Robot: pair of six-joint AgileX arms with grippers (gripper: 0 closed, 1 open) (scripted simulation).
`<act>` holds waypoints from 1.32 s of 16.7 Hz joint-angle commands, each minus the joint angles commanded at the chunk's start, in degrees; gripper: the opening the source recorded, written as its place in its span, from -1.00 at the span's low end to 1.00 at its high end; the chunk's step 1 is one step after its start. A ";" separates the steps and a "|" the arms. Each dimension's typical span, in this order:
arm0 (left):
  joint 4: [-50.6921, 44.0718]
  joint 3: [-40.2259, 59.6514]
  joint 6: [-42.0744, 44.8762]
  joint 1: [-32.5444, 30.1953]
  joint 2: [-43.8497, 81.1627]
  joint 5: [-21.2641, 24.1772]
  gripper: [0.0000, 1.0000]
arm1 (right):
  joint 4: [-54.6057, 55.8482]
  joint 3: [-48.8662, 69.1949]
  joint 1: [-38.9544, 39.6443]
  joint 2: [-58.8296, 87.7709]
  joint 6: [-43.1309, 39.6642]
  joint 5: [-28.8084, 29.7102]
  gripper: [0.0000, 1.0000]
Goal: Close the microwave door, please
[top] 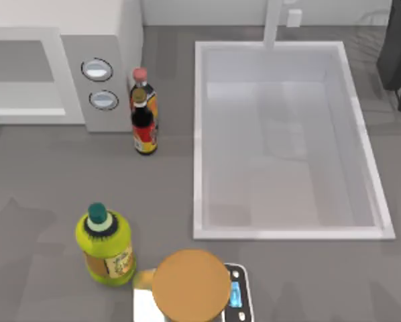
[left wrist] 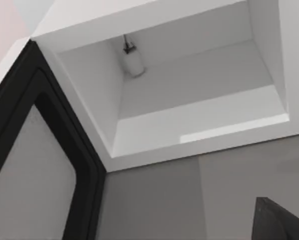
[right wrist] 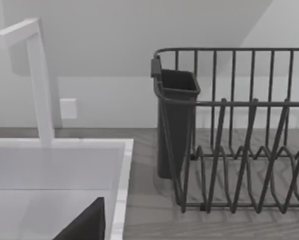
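The microwave (top: pixel 53 74) sits at the far left of the tabletop (top: pixel 46 181), its two round dials (top: pixel 100 84) facing up toward the top view and its cavity (left wrist: pixel 189 100) open. In the left wrist view the microwave door (left wrist: pixel 34 170) stands swung out beside that cavity — a dark-edged panel with a pale grey window, hinged at the cavity's side and clearly not yet shut. So the task looks to be at its approach stage: the left arm's camera is aimed close into the open oven, with a dark corner of the left end effector (left wrist: pixel 282 220) just at the frame's edge, and I cannot tell whether it is released or clenched. The right end effector (right wrist: pixel 84 225) is parked over by the sink (right wrist: pixel 59 165) and dish rack (right wrist: pixel 239 150), its state equally unclear. The next move probably calls for getting behind the door's outer face and pushing it round toward the cavity — following the hinge's arc.
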 joint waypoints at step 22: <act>-21.03 61.53 37.00 62.49 91.10 45.76 -1.00 | 0.00 0.00 0.00 0.00 0.00 0.00 1.00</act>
